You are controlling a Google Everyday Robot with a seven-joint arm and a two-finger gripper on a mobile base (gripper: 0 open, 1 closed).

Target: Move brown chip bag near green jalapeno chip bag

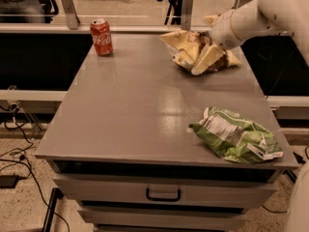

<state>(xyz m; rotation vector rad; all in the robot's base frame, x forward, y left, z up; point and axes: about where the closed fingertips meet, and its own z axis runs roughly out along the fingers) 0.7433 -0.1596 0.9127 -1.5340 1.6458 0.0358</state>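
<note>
Brown chip bag (186,50): crumpled, lying on the table (130,110) by the far edge, toward the far right corner. Pale yellow foil faces the camera and darker brown shows at its middle. The lettering cannot be read.

Gripper (208,39): at the brown chip bag, reaching in from beyond the right edge on a white arm. Fingers spread wide. 1 pale finger (205,59) lies across the near right side of the bag, and the other tip shows just behind the bag at the far edge. The bag sits between the 2 fingers. Cannot tell whether either finger presses into the foil.

Green jalapeno chip bag (236,139): lying flat near the near right corner, close to the right edge, with its white label panel facing up. The 2 bags are well apart, with bare tabletop between them along the right edge.

Red soda can (101,36): upright near the far left corner, well apart from both bags.

Drawer handle (163,195): on the table's front face, below the near edge.

Cables (19,153): on the floor off the left edge.
</note>
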